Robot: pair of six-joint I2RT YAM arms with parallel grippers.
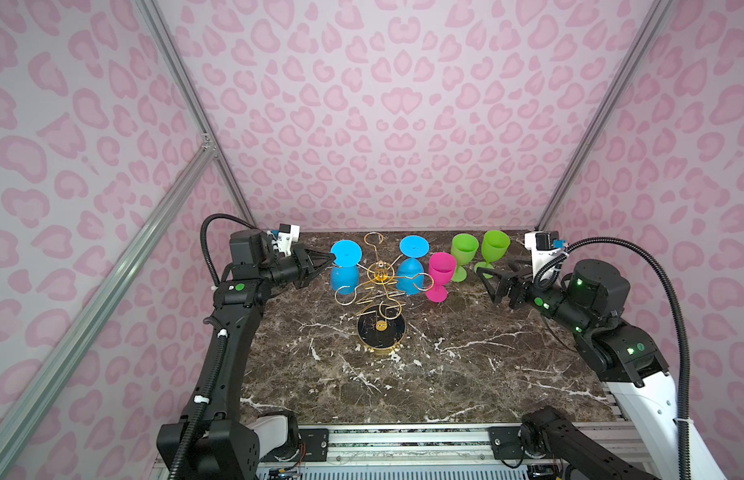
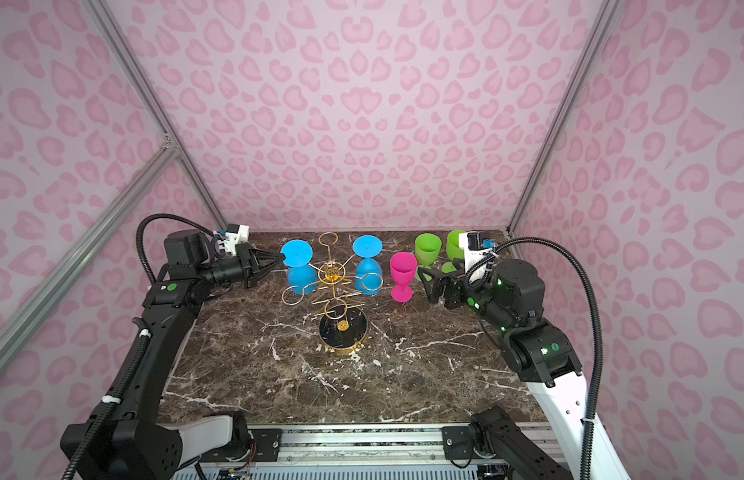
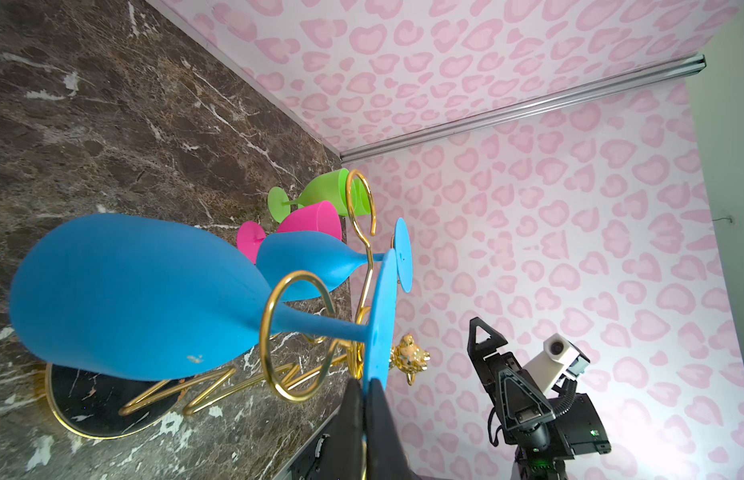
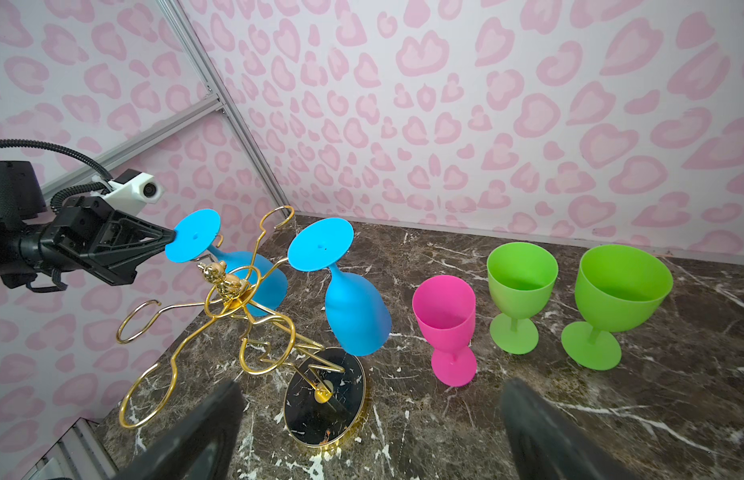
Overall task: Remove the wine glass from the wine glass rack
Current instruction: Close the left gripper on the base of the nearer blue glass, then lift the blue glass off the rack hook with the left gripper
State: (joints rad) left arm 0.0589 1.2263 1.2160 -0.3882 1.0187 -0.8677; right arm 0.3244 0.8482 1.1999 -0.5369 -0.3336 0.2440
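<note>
The gold wire wine glass rack stands mid-table on its round black base. Two blue wine glasses hang upside down from its arms. My left gripper is shut on the rim of the round foot of the left blue wine glass, whose stem sits in a gold hook. The other blue glass hangs on the rack's right side. My right gripper is open and empty, right of the rack, above the table.
A pink glass stands upright just right of the rack. Two green glasses stand behind it near the back wall. The marble table is walled by pink patterned panels on three sides.
</note>
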